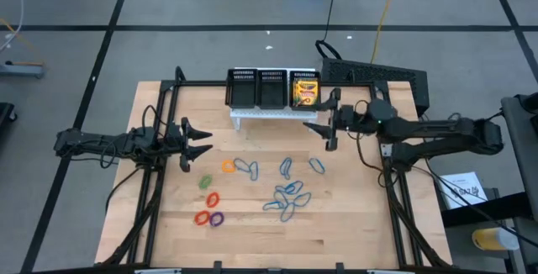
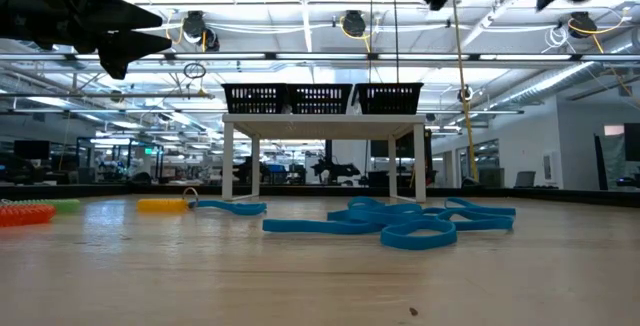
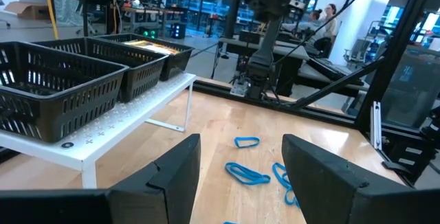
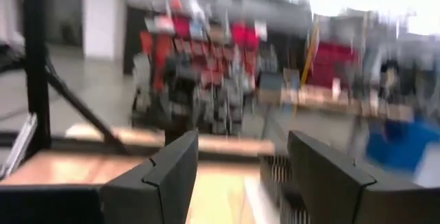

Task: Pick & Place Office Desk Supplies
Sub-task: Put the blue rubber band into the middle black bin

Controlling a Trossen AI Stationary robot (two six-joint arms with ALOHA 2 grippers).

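Yellow-and-green crayon boxes [image 1: 304, 90] stand in the right compartment of the black mesh organiser [image 1: 256, 88]. Several blue oval loops [image 1: 288, 192] lie flat on the wooden table, one cluster tangled [image 2: 400, 222]. Orange [image 1: 228, 166], green [image 1: 205, 181], red [image 1: 202, 218] and purple [image 1: 217, 219] loops lie to their left. My left gripper [image 1: 200, 140] hovers open above the table's left side, left of the loops [image 3: 240, 176]. My right gripper [image 1: 323, 134] hovers open near the riser's right end, above the table [image 4: 237, 176]. Neither holds anything.
The organiser sits on a white riser [image 1: 269, 113] with legs [image 2: 229, 161] at the table's far side. A black frame [image 1: 168, 97] runs along the table's edges. The organiser's left and middle compartments [image 3: 41, 86] show nothing inside. Bare wood lies along the near edge.
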